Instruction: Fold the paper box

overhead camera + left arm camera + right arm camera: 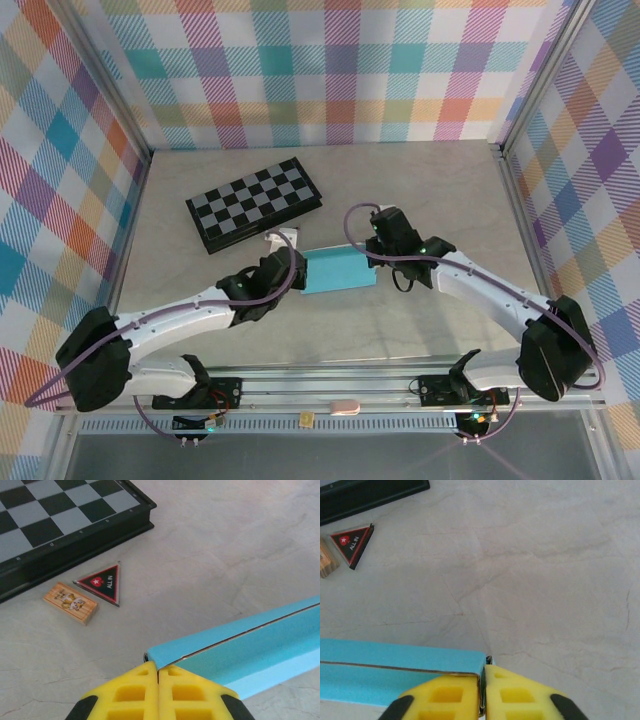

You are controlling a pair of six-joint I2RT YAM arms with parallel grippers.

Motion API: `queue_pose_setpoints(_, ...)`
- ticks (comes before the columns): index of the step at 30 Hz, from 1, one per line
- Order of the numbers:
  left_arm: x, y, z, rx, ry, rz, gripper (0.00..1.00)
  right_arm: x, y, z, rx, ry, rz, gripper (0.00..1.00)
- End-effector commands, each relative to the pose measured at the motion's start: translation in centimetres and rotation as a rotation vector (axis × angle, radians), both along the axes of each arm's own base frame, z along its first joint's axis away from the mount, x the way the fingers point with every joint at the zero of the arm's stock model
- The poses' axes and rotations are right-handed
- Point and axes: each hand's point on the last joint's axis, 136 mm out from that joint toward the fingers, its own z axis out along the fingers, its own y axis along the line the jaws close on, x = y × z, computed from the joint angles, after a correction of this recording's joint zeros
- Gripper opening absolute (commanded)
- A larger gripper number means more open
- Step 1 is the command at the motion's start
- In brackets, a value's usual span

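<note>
The paper box (338, 270) is a slim teal-blue box held up above the middle of the table between my two grippers. At its left end sits my left gripper (299, 267), fingers pressed together. In the left wrist view the box (250, 640) runs off to the right, and its corner and seam meet the tips of the left gripper (158, 669). My right gripper (375, 262) is at the right end. From the right wrist, the box (395, 660) lies to the left, and a thin end flap stands between the nearly shut fingers of the right gripper (484, 667).
A black-and-grey chessboard (255, 203) lies behind the box to the left. A small dark triangular piece (102, 582) and a wooden tile (70, 602) rest just in front of it. Metal frame rails and plaid walls bound the table on three sides.
</note>
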Motion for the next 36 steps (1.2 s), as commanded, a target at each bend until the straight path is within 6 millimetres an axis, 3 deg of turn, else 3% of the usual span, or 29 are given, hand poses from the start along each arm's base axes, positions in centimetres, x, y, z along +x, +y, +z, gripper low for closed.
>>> queue_pose_setpoints(1,-1.5,0.8,-3.4,0.135,0.067,0.023,0.0,-2.4,0.8,0.3,0.092,0.129,-0.011,0.19)
queue_pose_setpoints(7,-1.6,0.1,-3.5,0.178,0.053,0.048,0.0,-4.1,0.5,1.7,0.203,0.214,-0.098,0.44)
queue_pose_setpoints(14,-2.1,0.4,-3.7,0.208,0.052,0.076,0.0,-4.8,-0.5,4.2,0.355,0.241,-0.204,0.55)
queue_pose_setpoints(18,-2.3,0.5,-3.4,0.204,0.044,0.08,0.0,-4.6,-2.0,5.5,0.494,0.28,-0.371,0.64)
queue_pose_setpoints(24,-2.5,0.0,-3.1,0.195,0.034,0.077,0.0,-2.6,-2.5,6.1,0.841,0.369,-0.599,0.68)
queue_pose_setpoints(30,-2.9,0.1,-3.2,0.225,0.04,0.076,0.0,-2.2,-1.6,4.0,1.035,0.545,-0.752,0.69)
queue_pose_setpoints(36,-2.9,0.0,-3.2,0.226,0.043,0.076,0.0,-1.9,-1.9,1.8,1.11,0.577,-0.836,0.68)
